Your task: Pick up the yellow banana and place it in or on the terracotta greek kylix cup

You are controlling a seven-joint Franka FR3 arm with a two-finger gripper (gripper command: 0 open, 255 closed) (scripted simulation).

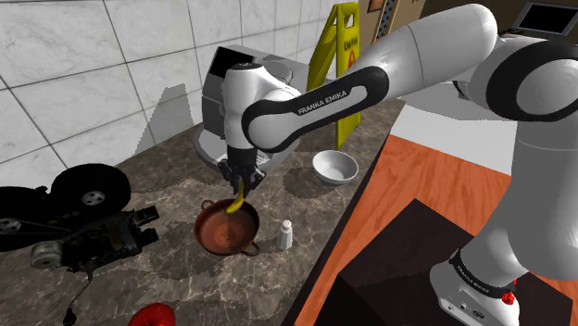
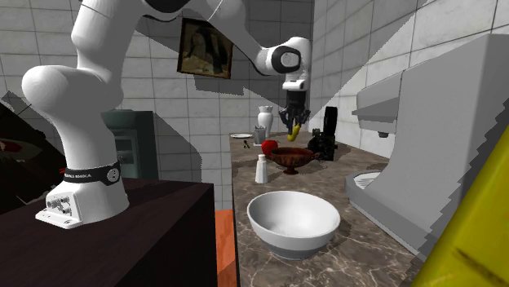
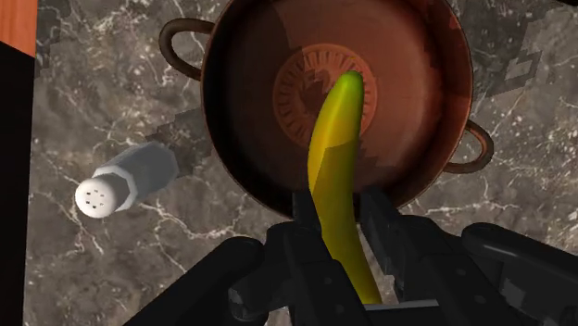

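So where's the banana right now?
Near the middle of the shoulder view, the banana hangs clasped in the gripper, just above the brown two-handled cup; a white shaker stands to the cup's right.

Shoulder cam sits beside and behind my stand, high up, looking down across the worktop to the tiled wall. Second cam is low at the worktop's end, bowl close in front, facing along it with my arm at its left. Wrist cam looks down my gripper, close over the cup. All three share cup and shaker.
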